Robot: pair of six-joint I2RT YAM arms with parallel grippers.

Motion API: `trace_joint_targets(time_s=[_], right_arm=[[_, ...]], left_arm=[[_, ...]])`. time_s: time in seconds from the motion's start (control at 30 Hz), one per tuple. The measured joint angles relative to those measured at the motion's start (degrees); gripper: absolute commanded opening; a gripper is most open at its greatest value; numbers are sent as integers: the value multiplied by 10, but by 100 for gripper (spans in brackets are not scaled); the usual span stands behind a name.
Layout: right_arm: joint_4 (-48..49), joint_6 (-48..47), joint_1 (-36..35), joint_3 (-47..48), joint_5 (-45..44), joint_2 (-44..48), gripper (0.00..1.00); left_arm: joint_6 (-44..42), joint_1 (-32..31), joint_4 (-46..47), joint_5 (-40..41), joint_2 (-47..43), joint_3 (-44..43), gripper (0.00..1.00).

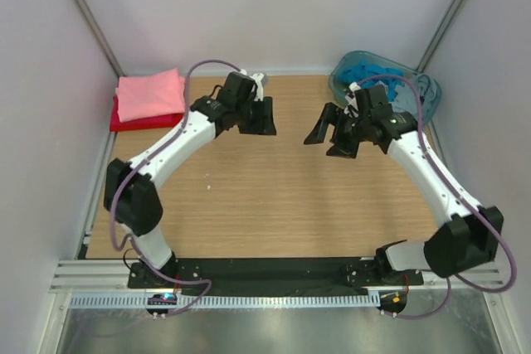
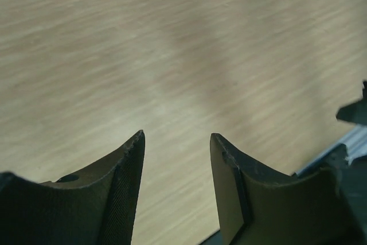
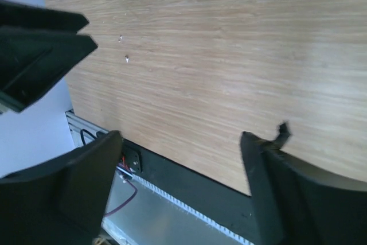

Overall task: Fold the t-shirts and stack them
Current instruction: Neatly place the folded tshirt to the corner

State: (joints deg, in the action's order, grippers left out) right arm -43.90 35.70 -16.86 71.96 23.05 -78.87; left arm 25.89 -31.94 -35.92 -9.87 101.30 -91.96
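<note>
Bright, even overhead light in the top view, sharp throughout, with only faint soft shadows on the table (image 1: 249,205). Left wrist view smeared by motion blur, wood grain streaked, a dimmer band from 12 toward 4 o'clock. Right wrist view crisper; washed-out bluish white at 9 o'clock, near fingers (image 3: 298,199) dark and soft-edged.

t-shirts (image 1: 149,99) stacked, far left — bin (image 1: 371,57), far right
</note>
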Motion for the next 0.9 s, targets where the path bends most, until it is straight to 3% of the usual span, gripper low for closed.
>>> trace_joint_targets(time_s=[0.17, 0.23, 0.27, 0.53, 0.9], right_arm=[[-74, -10, 0, 6, -47, 112, 100], [-100, -12, 0, 19, -64, 147, 100], [-113, -13, 0, 28, -72, 165, 100], [-141, -3, -1, 53, -107, 250, 100], [-148, 10, -1, 75, -129, 252, 100]], left_arm=[[56, -30, 10, 12, -160, 87, 56], [76, -32, 17, 20, -225, 109, 77], [86, -33, 23, 23, -258, 120, 100], [156, -43, 42, 18, -435, 192, 100], [172, -43, 39, 19, -468, 216, 100]])
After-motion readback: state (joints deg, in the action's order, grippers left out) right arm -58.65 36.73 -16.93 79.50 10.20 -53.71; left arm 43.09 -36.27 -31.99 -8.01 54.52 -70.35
